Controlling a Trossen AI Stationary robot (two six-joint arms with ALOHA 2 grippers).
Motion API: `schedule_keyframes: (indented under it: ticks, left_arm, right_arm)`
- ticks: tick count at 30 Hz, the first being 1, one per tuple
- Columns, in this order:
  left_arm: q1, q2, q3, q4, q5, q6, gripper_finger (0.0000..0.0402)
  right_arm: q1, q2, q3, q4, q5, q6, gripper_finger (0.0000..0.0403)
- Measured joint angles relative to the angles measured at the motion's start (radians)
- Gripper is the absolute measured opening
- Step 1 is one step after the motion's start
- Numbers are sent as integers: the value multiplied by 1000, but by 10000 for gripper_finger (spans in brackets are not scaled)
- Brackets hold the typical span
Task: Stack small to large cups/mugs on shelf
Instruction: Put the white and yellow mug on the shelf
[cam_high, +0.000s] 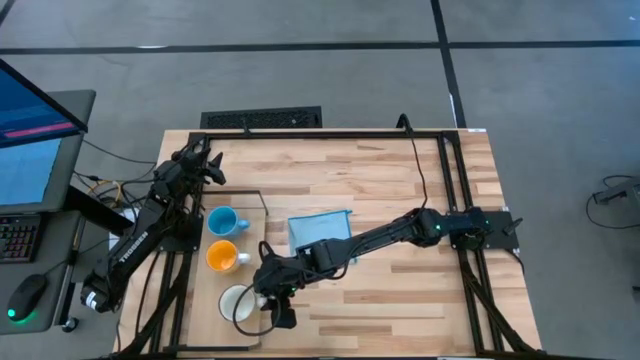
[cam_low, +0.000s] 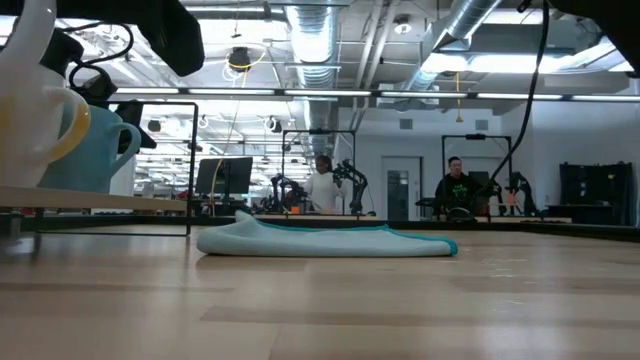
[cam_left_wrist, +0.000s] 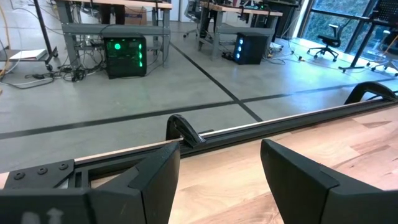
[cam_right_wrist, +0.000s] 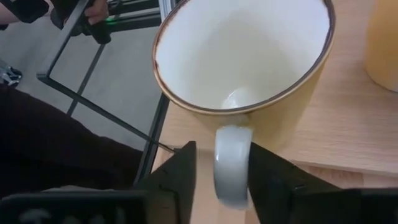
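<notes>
Three mugs stand upright in a row on the pale wooden shelf (cam_high: 205, 290) at the table's left. The light blue mug (cam_high: 222, 221) is farthest, the orange mug (cam_high: 222, 256) is in the middle, and the white mug (cam_high: 236, 302) is nearest the front edge. My right gripper (cam_right_wrist: 221, 152) reaches across the table to the white mug, slanting down, open, with one finger on each side of the mug's white handle (cam_right_wrist: 232, 165). My left gripper (cam_left_wrist: 217, 186) waits open at the far left corner (cam_high: 205, 162), holding nothing. My right gripper has the white mug's handle (cam_right_wrist: 233, 180) between its fingers. There is a clear gap between the handle and one finger (cam_right_wrist: 181, 174). The other finger (cam_right_wrist: 270, 177) lies close against the handle's side, and I cannot tell whether it touches. The mug stands upright on the shelf.
A blue cloth (cam_high: 320, 228) lies folded at the table's middle, just beyond my right arm. A thin black wire frame (cam_high: 262, 205) rises at the shelf's far end. Black rails run along the table's far, left and right edges. People stand in the room beyond the table.
</notes>
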Motion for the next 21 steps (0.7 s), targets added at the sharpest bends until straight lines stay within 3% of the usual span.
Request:
schedule_keyframes:
  ticks: [9,21]
  left_arm:
    - [0,0,0,0,0,0,217]
    - [0,0,0,0,0,0,217]
  right_arm:
    - [-8,0,0,26,0,0,255]
    - [-11,0,0,86,-2,-2,260]
